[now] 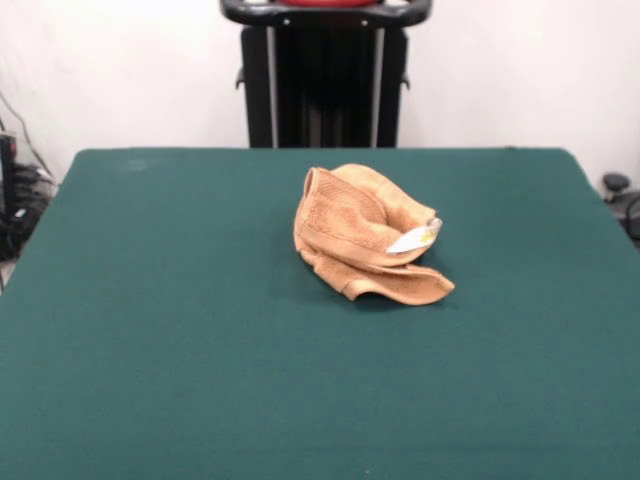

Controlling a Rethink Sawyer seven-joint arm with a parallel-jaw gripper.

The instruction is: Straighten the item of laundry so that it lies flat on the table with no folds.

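The tan-orange terry towel (365, 235) lies crumpled in a folded heap a little right of the middle of the dark green table (180, 330). Its layers are bunched and curled over each other, with one flap sticking out toward the front right. A small white tag (417, 238) shows on its right side. A woven border band runs along the folded edges. No gripper shows in the front view; only the robot's black pedestal is visible.
The black pedestal (325, 80) stands at the table's far side. Cables and equipment (15, 190) sit off the table's left edge, and a dark object (620, 195) sits off the right edge.
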